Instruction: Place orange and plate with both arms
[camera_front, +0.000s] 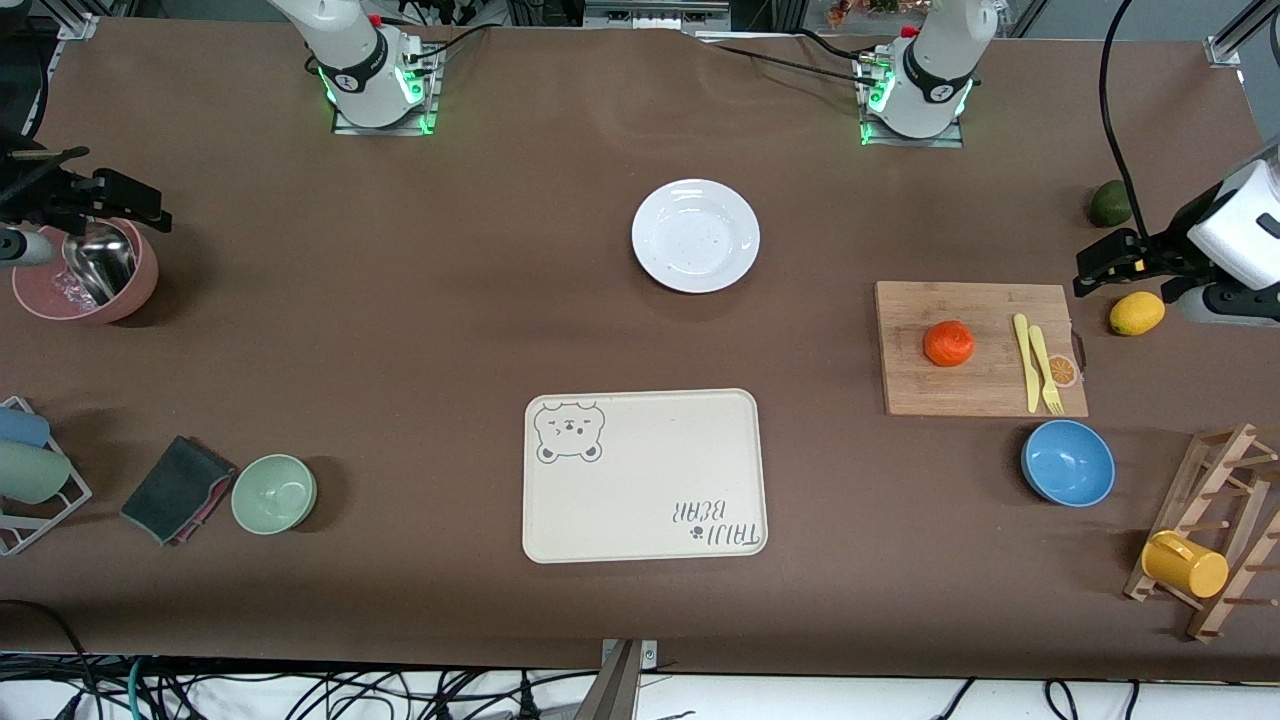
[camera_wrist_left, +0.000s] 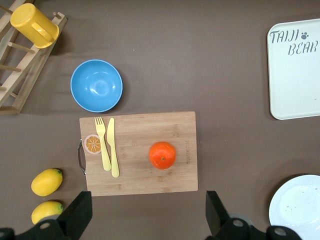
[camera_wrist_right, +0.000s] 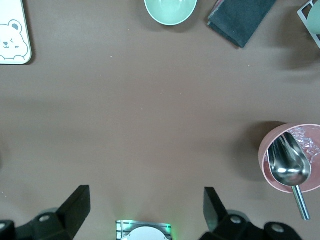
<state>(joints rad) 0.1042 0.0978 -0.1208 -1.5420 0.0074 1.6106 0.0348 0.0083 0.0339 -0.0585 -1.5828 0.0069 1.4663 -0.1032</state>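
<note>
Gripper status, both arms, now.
Left gripper: open, holding nothing, up over the table by the lemon.
Right gripper: open, holding nothing, over the pink bowl.

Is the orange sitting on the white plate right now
No, the orange sits on the wooden cutting board, while the plate lies bare, apart from it.
</note>
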